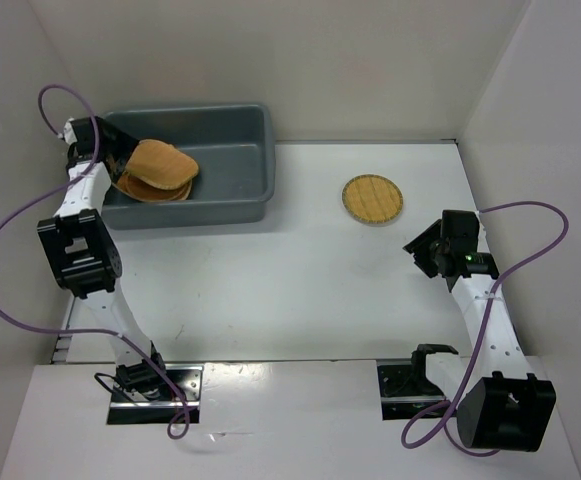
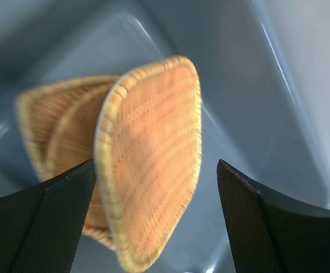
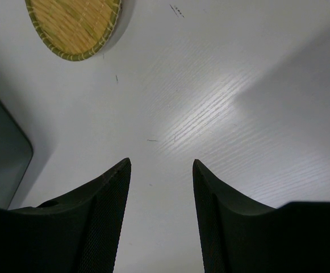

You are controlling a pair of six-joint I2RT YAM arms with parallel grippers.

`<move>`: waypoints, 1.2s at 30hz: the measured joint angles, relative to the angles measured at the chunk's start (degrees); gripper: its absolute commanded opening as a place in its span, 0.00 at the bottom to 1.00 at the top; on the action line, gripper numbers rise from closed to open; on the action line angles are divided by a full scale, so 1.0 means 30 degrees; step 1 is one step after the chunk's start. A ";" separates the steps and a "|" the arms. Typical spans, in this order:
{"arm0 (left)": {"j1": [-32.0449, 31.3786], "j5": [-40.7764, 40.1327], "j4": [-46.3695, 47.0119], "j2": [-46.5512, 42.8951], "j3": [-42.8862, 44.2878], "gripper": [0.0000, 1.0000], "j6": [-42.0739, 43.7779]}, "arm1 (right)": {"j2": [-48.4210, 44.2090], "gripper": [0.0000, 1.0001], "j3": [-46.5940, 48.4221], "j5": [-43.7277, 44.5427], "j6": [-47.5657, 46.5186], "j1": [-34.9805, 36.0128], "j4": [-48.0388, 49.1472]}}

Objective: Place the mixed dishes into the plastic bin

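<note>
Left gripper (image 2: 154, 170) hangs spread wide over the plastic bin (image 1: 240, 130) at 10 o'clock, probably dropping the squarish plate (image 2: 159, 125) tilted onto the stack (image 2: 57, 125) inside, while the right gripper (image 3: 162, 165), spread and empty, faces the round plate (image 1: 373, 199) at 1 o'clock.

One blue-grey rectangular plastic bin (image 1: 232, 150), upper left of frame. Orange-tan woven plates (image 1: 162, 162) inside it: at least two, full stack count unclear. One yellowish round woven plate (image 1: 372, 198), centre right.
</note>
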 measured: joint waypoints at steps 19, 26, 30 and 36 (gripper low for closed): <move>-0.0138 0.2790 -0.1719 -0.3424 0.0525 0.98 0.4197 | -0.0087 0.54 0.0000 -0.0707 -0.0379 0.0015 0.0226; -0.6579 0.7417 0.0619 -0.8342 -0.1945 0.99 0.4146 | 0.1749 0.26 0.0590 -0.0605 -0.0685 -0.0015 0.0831; -1.1030 0.8233 0.3694 -1.0841 -0.6091 0.99 0.3096 | 0.3038 0.20 0.1326 -0.0401 -0.0466 -0.0168 0.1588; -1.4885 0.5763 0.5595 -0.9989 -1.0025 0.99 0.1676 | 0.4881 0.00 0.2965 -0.0189 -0.0597 -0.0211 0.2798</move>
